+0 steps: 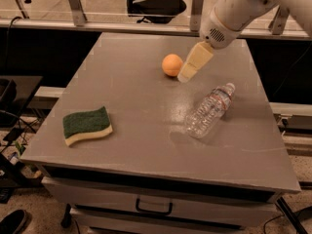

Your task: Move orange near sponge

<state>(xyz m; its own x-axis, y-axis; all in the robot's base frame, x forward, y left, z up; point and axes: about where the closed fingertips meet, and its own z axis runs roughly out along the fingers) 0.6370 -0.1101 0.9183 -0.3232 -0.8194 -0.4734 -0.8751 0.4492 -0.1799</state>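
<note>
The orange (172, 65) sits on the grey table (141, 135) toward its far middle. The sponge (87, 126), dark green on top with a pale yellow base, lies near the table's front left. My gripper (188, 73) hangs from the white arm coming in from the upper right. Its pale tip is just to the right of the orange, close beside it.
A clear plastic bottle (209, 111) lies on its side right of the table's centre. A drawer handle (154, 207) shows below the front edge. A dark chair (155, 4) and metal rail posts stand behind the table.
</note>
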